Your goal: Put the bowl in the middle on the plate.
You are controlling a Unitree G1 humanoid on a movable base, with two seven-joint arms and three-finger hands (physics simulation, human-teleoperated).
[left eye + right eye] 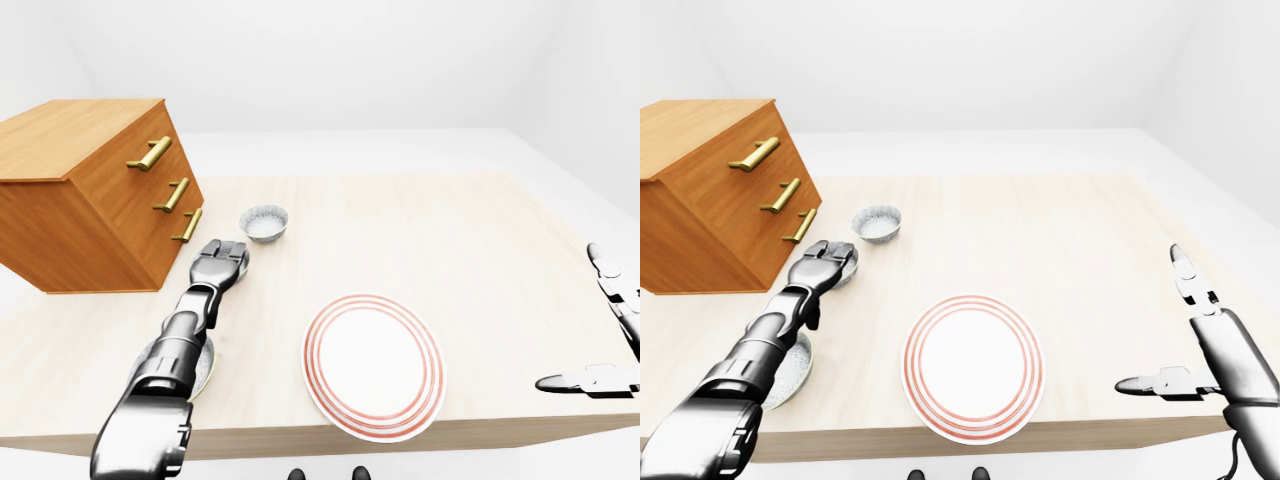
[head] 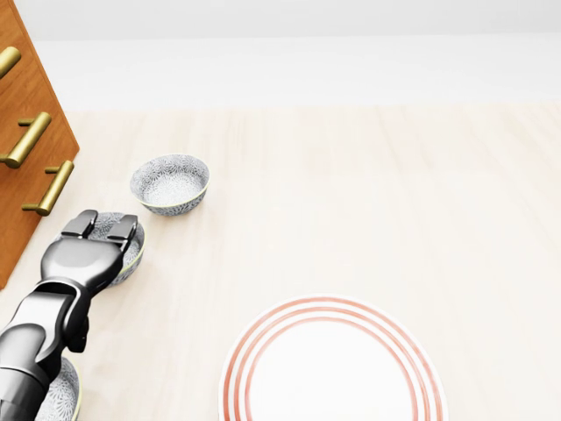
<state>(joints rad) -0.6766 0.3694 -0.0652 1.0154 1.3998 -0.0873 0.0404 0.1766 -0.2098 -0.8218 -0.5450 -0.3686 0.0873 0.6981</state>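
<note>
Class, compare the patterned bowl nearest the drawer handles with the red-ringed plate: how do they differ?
The small grey patterned bowl is deep with raised walls; the white red-ringed plate is flat and far wider. The bowl carries a fine speckled pattern, the plate plain concentric red rings. Both are round, empty and rest on the pale wooden table.

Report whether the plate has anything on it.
Empty. The plate shows only its bare white centre and red rings; all three bowls sit on the table.

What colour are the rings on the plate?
Red rings on a white plate, clearest in the left-eye view.
</note>
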